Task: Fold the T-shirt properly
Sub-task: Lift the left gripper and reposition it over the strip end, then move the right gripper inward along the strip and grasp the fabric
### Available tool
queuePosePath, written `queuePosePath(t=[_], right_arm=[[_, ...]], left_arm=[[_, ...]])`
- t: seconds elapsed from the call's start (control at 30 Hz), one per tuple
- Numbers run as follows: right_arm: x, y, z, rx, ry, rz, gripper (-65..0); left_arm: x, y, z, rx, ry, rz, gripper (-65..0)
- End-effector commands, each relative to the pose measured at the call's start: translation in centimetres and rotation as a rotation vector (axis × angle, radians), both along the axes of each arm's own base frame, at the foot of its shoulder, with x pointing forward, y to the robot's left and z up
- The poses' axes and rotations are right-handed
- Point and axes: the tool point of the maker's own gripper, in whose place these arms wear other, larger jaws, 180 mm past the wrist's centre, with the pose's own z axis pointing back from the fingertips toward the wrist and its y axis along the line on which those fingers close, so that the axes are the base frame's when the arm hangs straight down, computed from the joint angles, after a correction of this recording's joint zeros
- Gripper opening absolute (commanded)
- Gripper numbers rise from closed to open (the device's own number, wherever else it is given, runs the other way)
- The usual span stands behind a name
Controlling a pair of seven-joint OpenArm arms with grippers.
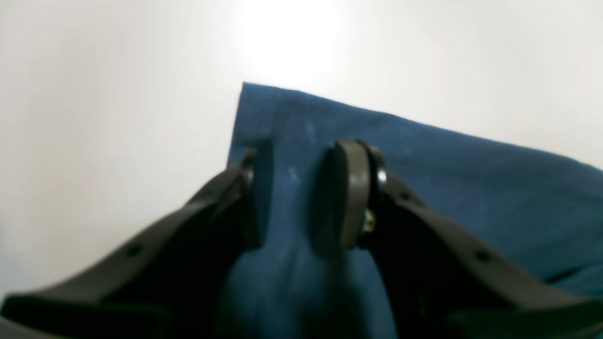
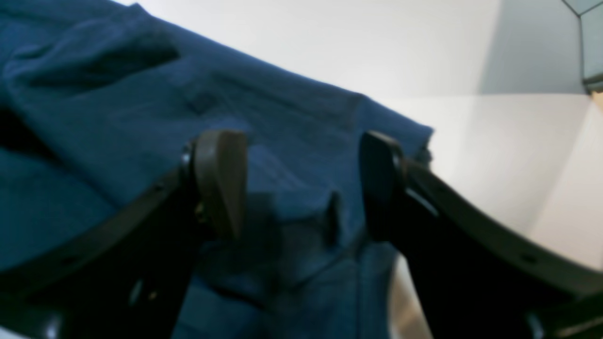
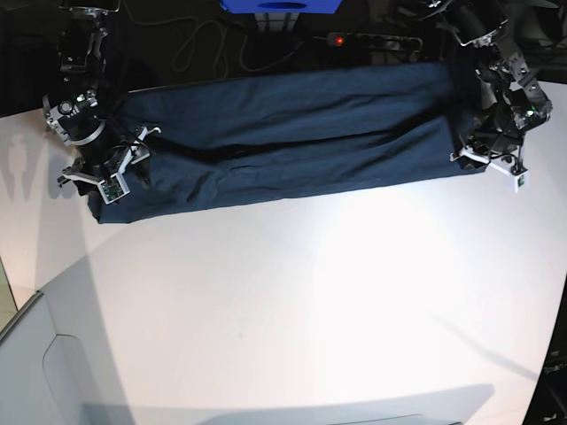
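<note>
The dark navy T-shirt (image 3: 283, 133) lies as a long folded band across the far part of the white table (image 3: 292, 301). My left gripper (image 3: 485, 159) is at the band's right end. In the left wrist view this gripper (image 1: 301, 193) has its jaws part open above the T-shirt (image 1: 471, 179) near a cloth corner. My right gripper (image 3: 115, 177) is at the band's left end. In the right wrist view this gripper (image 2: 301, 188) is open wide over the T-shirt (image 2: 118, 117), with a small bump of cloth between the fingers.
A blue box (image 3: 279, 4), a power strip with a red light (image 3: 341, 40) and cables (image 3: 199, 44) lie behind the table's far edge. A grey panel (image 3: 53, 372) stands at the near left corner.
</note>
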Motion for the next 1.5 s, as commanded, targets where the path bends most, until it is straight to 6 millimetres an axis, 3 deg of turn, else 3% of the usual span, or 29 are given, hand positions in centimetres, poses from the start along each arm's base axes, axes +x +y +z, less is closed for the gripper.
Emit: queuePosePath(t=[0.0,0.17,0.4,0.57,0.73,0.87,1.07,1.3,1.47], right_arm=[[0.8,0.5,1.9,0.010,-0.066,0.032,-29.5],[0.9,1.3,3.4,0.006,-0.108,0.051,-29.5],[0.5,1.5,2.5,0.010,-0.060,0.024,-29.5],[0.6,1.6,2.6,0.013,-0.061,0.024,-29.5],[0.6,2.2,2.7,0.014,-0.062,0.059,-29.4],[0.4,5.2,2.4,-0.001,-0.019,0.236,-29.4],[2.9,6.3,2.2,-0.053,0.026,0.267,-29.4],[4.5,6.8,-0.4,-0.031,0.110,0.277,-29.9],[4.1,8.5,-1.5,-0.023,0.141,0.331,-30.1]], left_arm=[[1.2,0.6,1.0,0.014,-0.040,0.004,-44.3],[2.7,0.5,0.8,-0.020,-0.053,0.018,-44.3],[4.6,1.3,0.1,0.039,-0.032,0.028,-44.3],[6.7,0.0,-0.5,0.111,-0.083,-0.053,-44.3],[7.4,-0.2,0.0,0.126,-0.097,-0.079,-44.3],[8.3,-0.3,1.9,0.153,-0.148,-0.088,-44.3],[8.8,-0.5,5.9,0.218,-0.206,-0.117,-44.3],[6.9,1.5,9.6,0.250,-0.238,-0.019,-44.3],[5.6,2.3,10.4,0.285,-0.242,-0.002,-44.3]])
